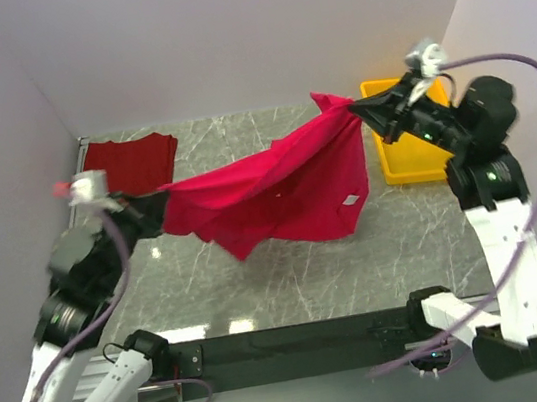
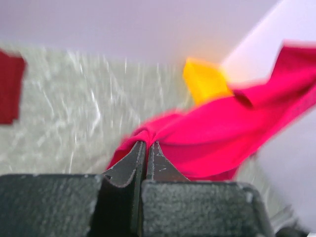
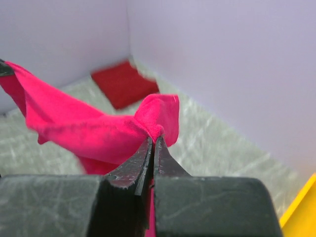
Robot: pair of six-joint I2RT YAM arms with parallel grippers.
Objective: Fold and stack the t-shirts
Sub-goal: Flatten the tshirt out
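Observation:
The crimson-pink t-shirt (image 1: 276, 185) hangs stretched in the air between both arms, its white neck tag (image 1: 349, 200) facing up. My left gripper (image 1: 159, 199) is shut on its left end, and cloth bunches at the closed tips (image 2: 147, 143). My right gripper (image 1: 358, 110) is shut on the far right corner, raised higher; a flap of cloth (image 3: 163, 116) folds over its tips (image 3: 153, 139). The darker brick-red t-shirt (image 1: 132, 164) lies folded flat at the back left corner and also shows in both wrist views (image 3: 123, 84) (image 2: 10, 86).
A yellow plastic tray (image 1: 407, 145) stands at the back right, partly under the right arm. Pale walls close in the marble table (image 1: 300, 277) at the left, back and right. A black rail (image 1: 289, 339) runs along the near edge between the arm bases.

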